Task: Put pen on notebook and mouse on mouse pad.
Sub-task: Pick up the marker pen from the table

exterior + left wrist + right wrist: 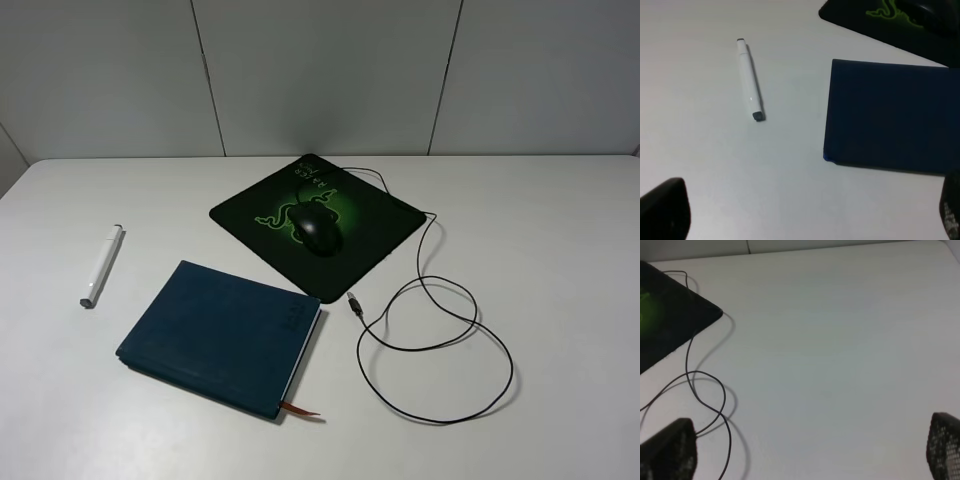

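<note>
Looping cable [440, 350] near notebook [215, 335]; pen [101, 265] well apart

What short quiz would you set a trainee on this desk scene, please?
1. True or false: the mouse already sits on the mouse pad.
2. Multiple choice: where is the pen relative to the notebook? A. On its cover. B. On the table, apart from it, to its left in the high view. C. Tucked under it.
3. Short answer: which step of the task is not yet done?

Key: 1 true; 2 B; 3 putting the pen on the notebook.
</note>
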